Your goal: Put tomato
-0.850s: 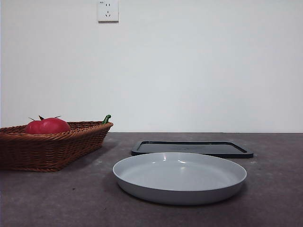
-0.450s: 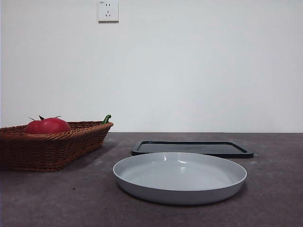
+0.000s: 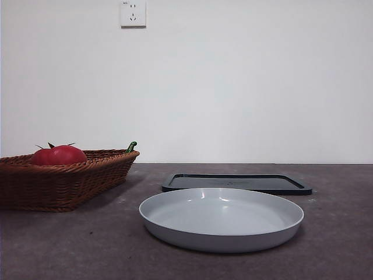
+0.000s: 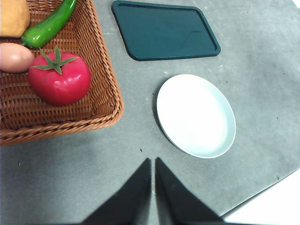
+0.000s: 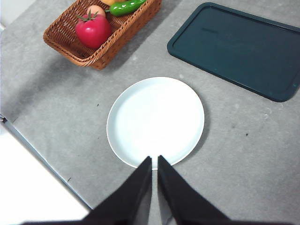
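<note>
1. The tomato is placed in the basket, near its corner, with the green calyx turned upward.
2. Just beside the tomato an egg is seen, and a green pepper is laid further along the basket; an orange-yellow fruit is cut by the frame edge.
3. In the front view only the top of the tomato is shown above the basket rim.
4. A plate is set on the table, apart from the basket, and a dark tray is placed behind it.
5. The left gripper is held above bare table with its jaws nearly together, and nothing is held in it.
6. The right gripper is held over the plate edge, jaws likewise drawn narrow and empty.
</note>
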Motion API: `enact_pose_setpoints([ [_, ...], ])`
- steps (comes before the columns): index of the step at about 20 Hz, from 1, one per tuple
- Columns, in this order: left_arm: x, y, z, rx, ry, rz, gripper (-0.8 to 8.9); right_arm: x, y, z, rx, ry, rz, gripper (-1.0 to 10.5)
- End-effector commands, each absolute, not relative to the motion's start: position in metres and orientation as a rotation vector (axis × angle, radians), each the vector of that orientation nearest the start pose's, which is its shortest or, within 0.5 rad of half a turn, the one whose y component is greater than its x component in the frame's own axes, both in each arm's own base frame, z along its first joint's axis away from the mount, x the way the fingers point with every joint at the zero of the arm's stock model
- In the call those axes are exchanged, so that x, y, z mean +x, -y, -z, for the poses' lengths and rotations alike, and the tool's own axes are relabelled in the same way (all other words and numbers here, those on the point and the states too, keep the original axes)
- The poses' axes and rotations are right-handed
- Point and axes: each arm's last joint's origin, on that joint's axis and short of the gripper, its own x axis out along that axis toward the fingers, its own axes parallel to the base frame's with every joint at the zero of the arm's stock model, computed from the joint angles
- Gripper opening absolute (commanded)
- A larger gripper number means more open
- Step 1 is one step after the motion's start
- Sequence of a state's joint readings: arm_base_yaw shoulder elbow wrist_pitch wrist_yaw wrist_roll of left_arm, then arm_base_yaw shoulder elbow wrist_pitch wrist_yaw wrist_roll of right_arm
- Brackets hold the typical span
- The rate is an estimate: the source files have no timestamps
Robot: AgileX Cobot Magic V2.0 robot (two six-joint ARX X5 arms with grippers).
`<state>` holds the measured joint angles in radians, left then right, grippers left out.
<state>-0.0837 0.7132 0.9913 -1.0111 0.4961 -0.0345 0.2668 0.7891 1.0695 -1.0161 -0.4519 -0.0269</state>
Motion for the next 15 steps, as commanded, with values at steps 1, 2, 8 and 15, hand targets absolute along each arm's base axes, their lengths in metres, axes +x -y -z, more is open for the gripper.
enact_pose_setpoints([
  [1, 0.108, 0.023, -0.345, -0.161, -0.708, 0.554, 2.25, 0.115, -0.045, -0.359, 0.032, -0.717, -0.704, 0.4],
  [2, 0.108, 0.023, -0.345, -0.16, -0.706, 0.554, 3.19, 0.115, -0.045, -0.359, 0.036, -0.719, -0.703, 1.2],
  [8, 0.11, 0.023, -0.345, -0.153, -0.705, 0.545, 4.69, 0.115, -0.045, -0.359, 0.043, -0.721, -0.7, 4.4],
  [15, 0.145, 0.024, -0.342, -0.114, -0.69, 0.459, 4.69, 0.116, -0.045, -0.359, 0.041, -0.713, -0.7, 4.4],
])
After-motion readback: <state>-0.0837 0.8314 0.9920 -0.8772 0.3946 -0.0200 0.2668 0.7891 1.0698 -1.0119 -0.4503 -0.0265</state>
